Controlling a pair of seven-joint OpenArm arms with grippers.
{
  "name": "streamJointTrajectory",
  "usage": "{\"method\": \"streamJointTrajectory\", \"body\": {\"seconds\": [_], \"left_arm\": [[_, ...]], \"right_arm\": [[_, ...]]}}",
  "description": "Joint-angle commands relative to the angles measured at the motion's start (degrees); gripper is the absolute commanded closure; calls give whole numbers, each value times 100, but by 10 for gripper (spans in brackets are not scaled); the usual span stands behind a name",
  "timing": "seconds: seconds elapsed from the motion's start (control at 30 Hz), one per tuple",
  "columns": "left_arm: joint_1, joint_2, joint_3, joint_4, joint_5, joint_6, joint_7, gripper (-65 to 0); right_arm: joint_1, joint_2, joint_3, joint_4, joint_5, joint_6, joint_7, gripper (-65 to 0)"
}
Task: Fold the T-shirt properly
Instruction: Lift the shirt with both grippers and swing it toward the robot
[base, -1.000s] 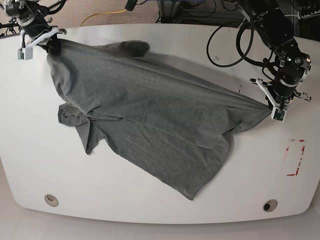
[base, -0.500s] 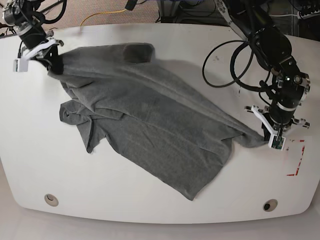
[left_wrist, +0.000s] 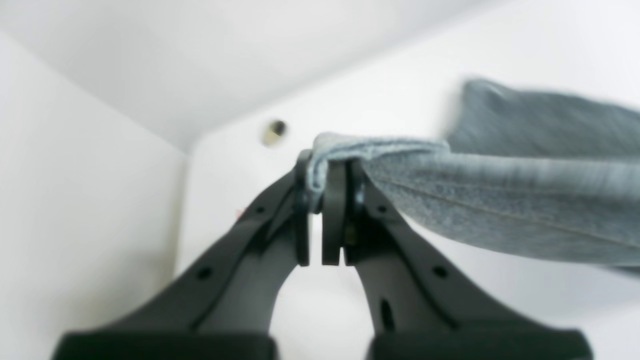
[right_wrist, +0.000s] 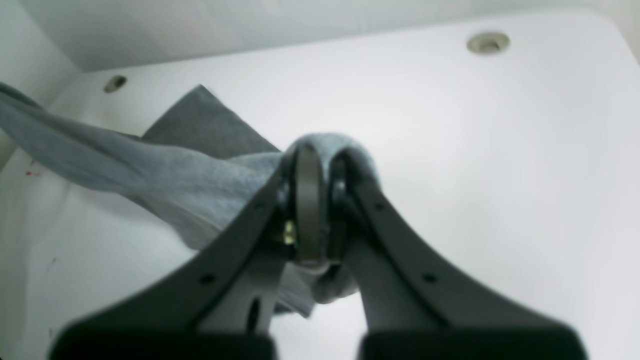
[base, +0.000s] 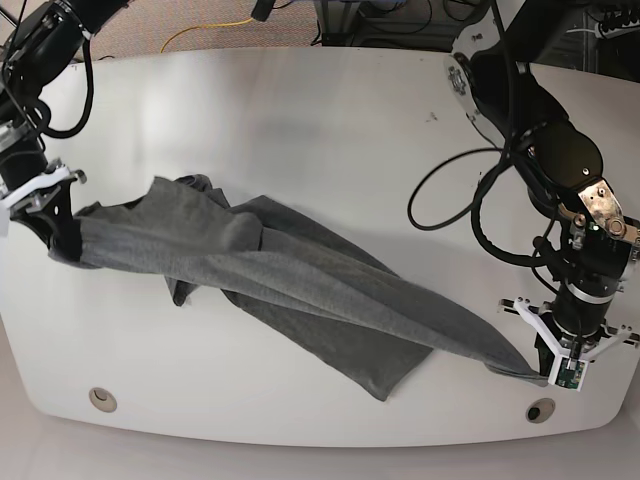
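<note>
My two claws hold the T-shirt (base: 300, 290) stretched in a long band across the white table (base: 330, 120), from the middle left of the base frame down to the lower right. My right gripper (base: 62, 232), at the left edge of that frame, is clamped on one end of the cloth; in its wrist view the grey fabric (right_wrist: 150, 170) wraps over my closed fingertips (right_wrist: 307, 200), hiding the pinch itself, and a flat grey corner lies on the table behind. My left gripper (base: 562, 372), low at the right of the base frame, is clamped on the other end; its wrist view shows a hemmed edge (left_wrist: 380, 147) squeezed between the black fingers (left_wrist: 335, 210), though the picture is soft and blurred. The shirt's middle sags in folds onto the table, one flap trailing toward the bottom centre. Neck and sleeves are hard to make out in the bunched cloth. Black cables (base: 480, 190) loop beside my left arm
</note>
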Motion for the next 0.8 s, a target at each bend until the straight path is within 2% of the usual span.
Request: {"method": "streamJointTrajectory", "body": {"seconds": [0.0, 0.1, 0.17, 0.27, 0.47, 0.6, 0.7, 0.77], "left_arm": [[-301, -58, 6, 3, -28, 53, -138, 0], [-397, -146, -11, 3, -28, 53, -138, 0], [-547, -295, 15, -23, -46, 242, -138, 0], [-652, -313, 24, -23, -46, 392, -138, 0], [-1197, -348, -11, -23, -28, 392, -138, 0], [-1593, -533, 15, -32, -28, 427, -138, 0], [-1848, -559, 15, -32, -28, 629, -138, 0], [-1997, -568, 15, -32, -28, 682, -138, 0]], "right_arm": [[444, 409, -370, -200, -66, -20, 127, 0], [866, 585, -652, -411, -356, -3, 136, 0], [1297, 629, -889, -613, -664, -3, 136, 0], [1851, 717, -1267, -789, -1218, -3, 136, 0], [2985, 796, -1882, -1070, -2290, 6, 153, 0], [3644, 1015, -2392, -1105, -2747, 6, 153, 0], [4101, 1130, -2832, -1105, -2993, 6, 153, 0], [4365, 1323, -3034, -1105, -3073, 6, 153, 0]]}}
